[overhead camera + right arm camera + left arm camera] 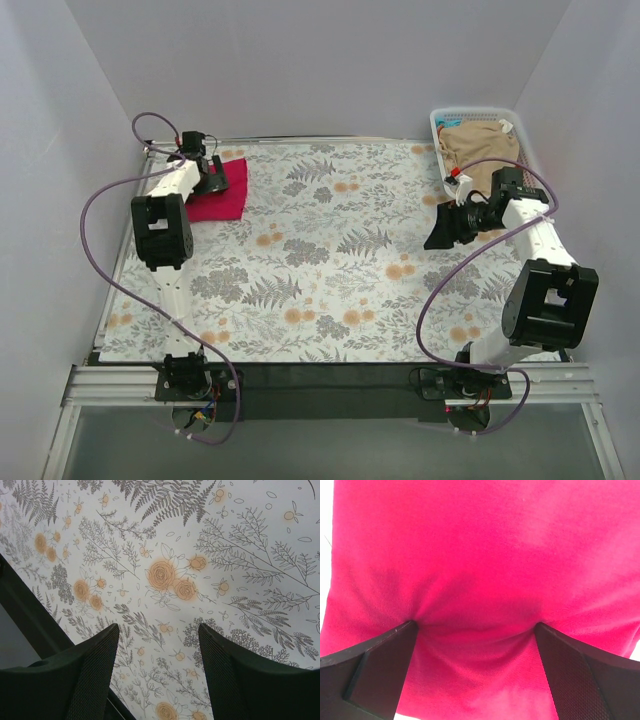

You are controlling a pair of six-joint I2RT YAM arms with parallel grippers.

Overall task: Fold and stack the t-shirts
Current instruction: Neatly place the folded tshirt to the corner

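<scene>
Nearest, the right fingers are held apart with nothing between them, above bare floral tabletop. Farther back, the left fingers are spread wide and pressed into the crimson-pink t-shirt, which is laid, apparently folded, at the far left corner. The cloth is dimpled between the tips but not pinched. Farthest, a tan t-shirt is seen heaped in the basket. Were the left fingers closed or dragged from here, the top layer could be bunched and the fold undone.
</scene>
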